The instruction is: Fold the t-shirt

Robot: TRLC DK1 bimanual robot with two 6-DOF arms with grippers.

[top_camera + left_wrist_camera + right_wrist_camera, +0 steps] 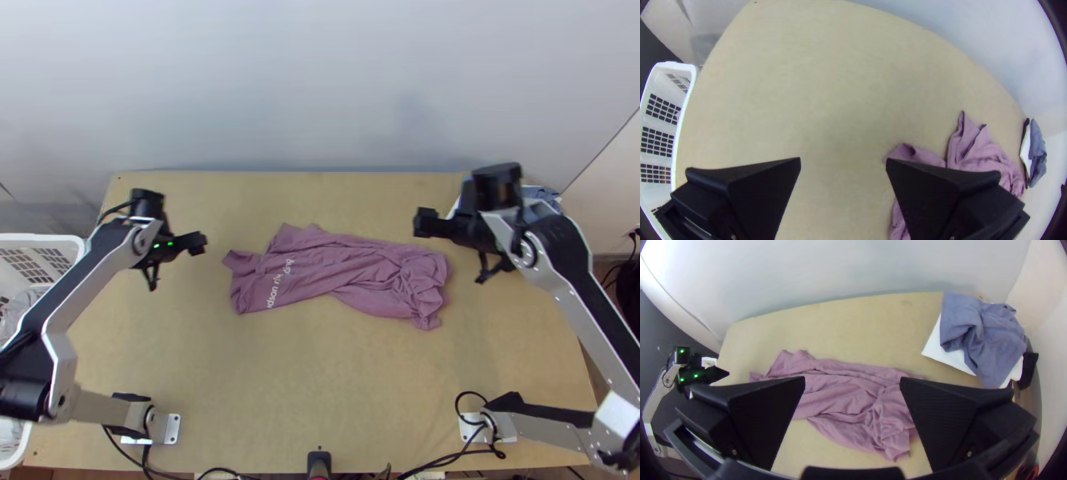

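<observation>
The mauve t-shirt (340, 276) lies loosely crumpled across the middle of the table, flatter at its left part with light lettering, bunched at its right. My left gripper (196, 243) hangs left of the shirt, apart from it; in the left wrist view that gripper (843, 162) is open with bare table between its fingers. Beyond the shirt's right end, my right gripper (424, 222) is held above the table. In the right wrist view the right gripper (852, 381) stands open, with the shirt (849, 400) below and between its fingers, not held.
At the table's back right corner a blue-grey cloth (980, 335) lies on a white folded item (947, 351). A white basket (76, 244) stands off the table's left side. The wall (320, 88) rises behind the table.
</observation>
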